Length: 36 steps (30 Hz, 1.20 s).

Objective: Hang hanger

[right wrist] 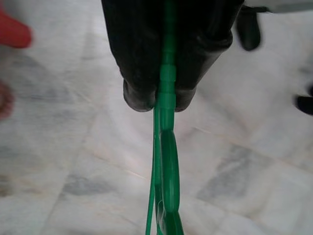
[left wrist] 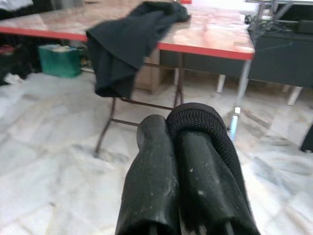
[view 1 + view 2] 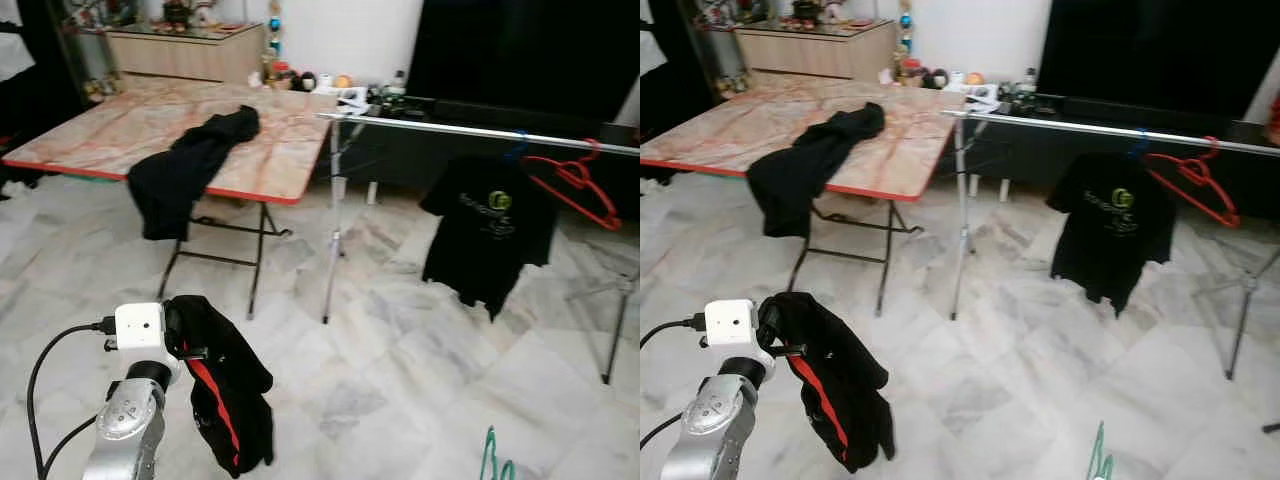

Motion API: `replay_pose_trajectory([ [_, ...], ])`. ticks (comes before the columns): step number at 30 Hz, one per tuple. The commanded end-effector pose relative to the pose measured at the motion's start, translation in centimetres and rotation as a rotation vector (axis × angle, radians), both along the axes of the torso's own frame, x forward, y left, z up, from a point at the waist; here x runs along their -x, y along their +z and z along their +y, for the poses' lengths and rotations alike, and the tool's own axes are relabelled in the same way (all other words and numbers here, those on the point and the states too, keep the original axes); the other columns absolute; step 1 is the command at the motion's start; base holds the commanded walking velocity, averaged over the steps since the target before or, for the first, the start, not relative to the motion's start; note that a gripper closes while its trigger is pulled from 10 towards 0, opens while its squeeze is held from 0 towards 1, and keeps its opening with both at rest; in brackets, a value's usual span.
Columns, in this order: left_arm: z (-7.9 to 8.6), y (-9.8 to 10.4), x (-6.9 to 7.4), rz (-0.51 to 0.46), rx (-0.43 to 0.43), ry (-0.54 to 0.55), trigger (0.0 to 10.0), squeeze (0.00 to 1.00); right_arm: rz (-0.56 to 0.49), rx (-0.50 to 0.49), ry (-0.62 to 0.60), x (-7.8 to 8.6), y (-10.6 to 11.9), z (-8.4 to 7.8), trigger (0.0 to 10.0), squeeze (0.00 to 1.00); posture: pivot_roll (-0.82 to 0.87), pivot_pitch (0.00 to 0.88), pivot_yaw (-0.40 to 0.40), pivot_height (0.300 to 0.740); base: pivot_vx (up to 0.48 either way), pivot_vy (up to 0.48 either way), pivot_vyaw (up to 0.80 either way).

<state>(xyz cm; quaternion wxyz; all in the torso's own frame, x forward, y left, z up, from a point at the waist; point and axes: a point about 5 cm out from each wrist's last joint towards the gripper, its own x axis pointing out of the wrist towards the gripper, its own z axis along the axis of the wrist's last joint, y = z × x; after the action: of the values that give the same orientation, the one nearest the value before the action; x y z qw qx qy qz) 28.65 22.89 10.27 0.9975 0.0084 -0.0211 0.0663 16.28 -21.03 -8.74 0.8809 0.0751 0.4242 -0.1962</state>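
Observation:
My right gripper is shut on a green plastic hanger, held low over the floor; the hanger's tip pokes up at the bottom right of the eye views. My left gripper is shut on a black garment with a red stripe, which drapes down from the fingers at the lower left. A silver clothes rail stands ahead on the right. From it hang a black T-shirt on a blue hanger and a bare red hanger.
A folding table with a marble-pattern top stands ahead on the left, another black garment draped over its front edge. A dark low cabinet runs behind the rail. The rail's legs stand on the tiled floor.

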Motion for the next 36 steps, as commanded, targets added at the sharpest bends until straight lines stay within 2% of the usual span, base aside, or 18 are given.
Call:
replay_pose_trajectory([
  [1,-0.8,0.9,-0.3,-0.039,-0.017,-0.029,10.0,0.00,0.028,0.014,-0.030,0.9,-0.2,-0.8,10.0,0.00,0.23,0.000,-0.027,0.740,0.000,0.480,0.00],
  [12,-1.2,0.4,0.5,-0.029,0.018,-0.014,10.0,0.00,0.038,0.031,0.007,1.8,-0.4,-1.5,10.0,0.00,0.20,0.000,-0.046,0.740,0.000,0.480,0.00],
  [21,-1.7,0.5,0.2,-0.039,0.032,-0.012,10.0,0.00,0.059,0.048,0.022,2.4,-0.5,-2.0,10.0,0.00,0.21,0.000,-0.067,0.740,0.000,0.480,0.00],
  [36,-2.2,0.5,0.0,-0.032,0.013,-0.060,10.0,0.00,0.080,0.036,0.040,3.0,-0.7,-2.2,10.0,0.00,0.21,0.000,-0.035,0.740,0.000,0.480,0.00],
])
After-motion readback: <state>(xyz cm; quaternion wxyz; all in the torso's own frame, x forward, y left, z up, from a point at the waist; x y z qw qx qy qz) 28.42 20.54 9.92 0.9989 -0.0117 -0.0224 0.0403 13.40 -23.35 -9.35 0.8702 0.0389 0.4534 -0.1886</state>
